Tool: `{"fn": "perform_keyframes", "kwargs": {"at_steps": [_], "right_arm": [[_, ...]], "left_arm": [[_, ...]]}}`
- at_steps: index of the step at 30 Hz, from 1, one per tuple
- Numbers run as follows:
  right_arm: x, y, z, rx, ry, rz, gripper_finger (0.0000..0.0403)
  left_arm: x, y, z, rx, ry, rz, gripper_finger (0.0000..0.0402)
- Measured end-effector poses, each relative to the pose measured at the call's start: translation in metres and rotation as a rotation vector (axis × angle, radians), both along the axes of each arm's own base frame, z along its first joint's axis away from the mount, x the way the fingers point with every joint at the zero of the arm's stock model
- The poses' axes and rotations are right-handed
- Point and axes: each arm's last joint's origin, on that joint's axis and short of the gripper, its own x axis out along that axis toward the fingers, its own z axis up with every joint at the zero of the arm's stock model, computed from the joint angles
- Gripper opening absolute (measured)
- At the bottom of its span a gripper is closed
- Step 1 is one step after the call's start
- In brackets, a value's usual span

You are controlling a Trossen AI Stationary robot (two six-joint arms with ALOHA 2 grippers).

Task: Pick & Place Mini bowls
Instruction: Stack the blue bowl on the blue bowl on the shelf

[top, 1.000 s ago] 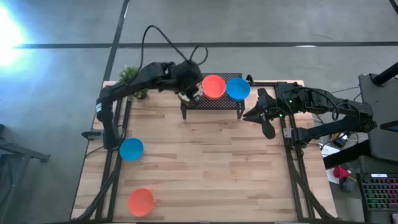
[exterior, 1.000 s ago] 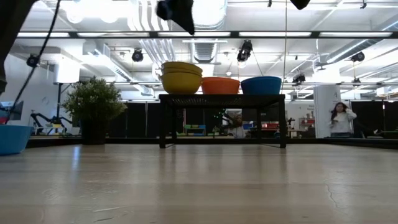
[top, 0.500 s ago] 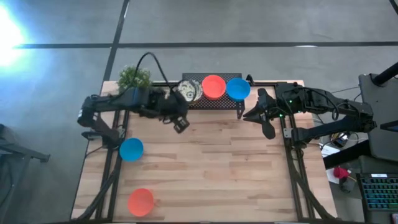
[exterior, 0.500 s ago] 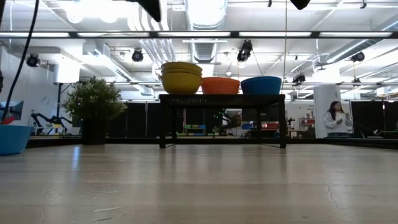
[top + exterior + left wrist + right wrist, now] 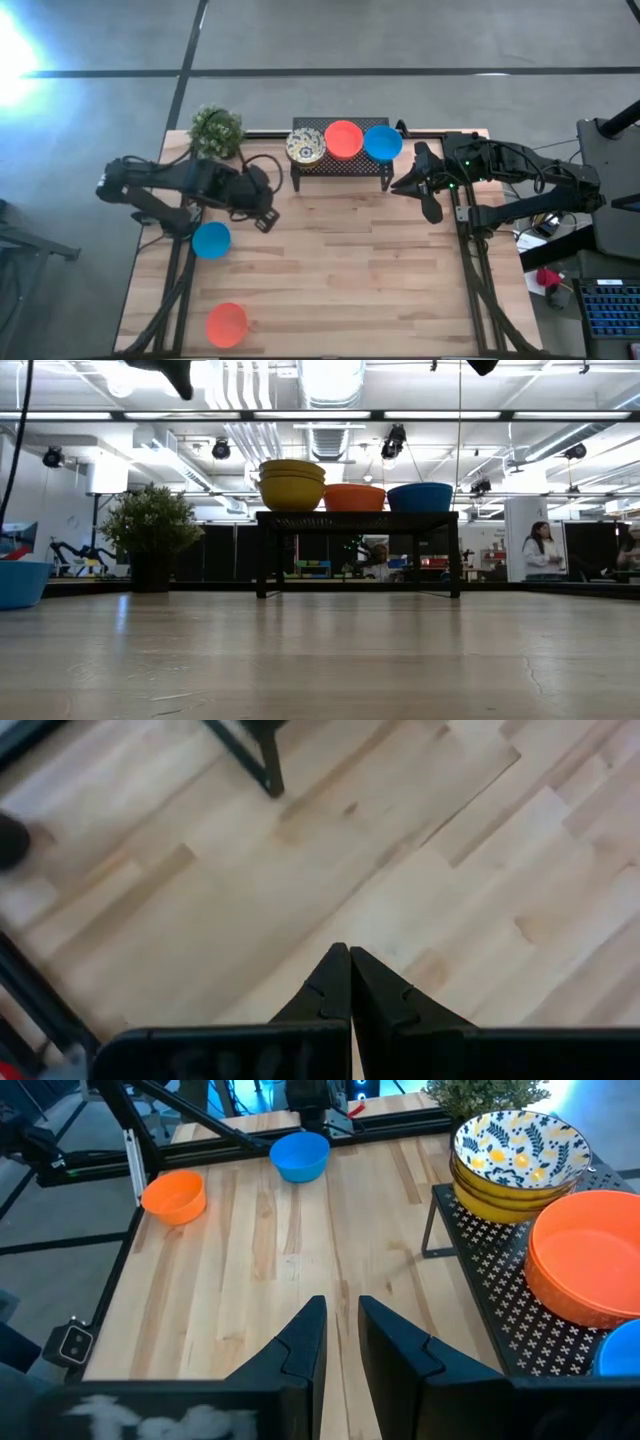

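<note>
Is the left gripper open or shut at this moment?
Shut and empty. In the left wrist view, the left gripper shows its two dark fingers pressed together at the tips, nothing between them, over the bare wooden table.

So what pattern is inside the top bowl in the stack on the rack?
Cream with dark blue leaves and yellow spots on the top bowl, clearest in the right wrist view.

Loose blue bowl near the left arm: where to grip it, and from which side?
Grip the rim. The blue bowl sits upright and open on the table, nothing touching it, so one finger inside and one outside the thin wall should hold. Come straight down with the left gripper, which is nearest; its fingers are shut now and must open first.
</note>
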Motion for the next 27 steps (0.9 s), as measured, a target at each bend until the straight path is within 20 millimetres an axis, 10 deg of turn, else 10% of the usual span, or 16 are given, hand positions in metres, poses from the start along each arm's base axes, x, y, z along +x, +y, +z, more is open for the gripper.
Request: {"fn": "perform_keyframes", "kwargs": {"at_steps": [27], "right_arm": [[0.000, 0.000, 0.000, 0.007, 0.000, -0.004, 0.0057]], "left_arm": [[-0.052, -0.003, -0.104, -0.323, 0.333, 0.328, 0.0000]]}}
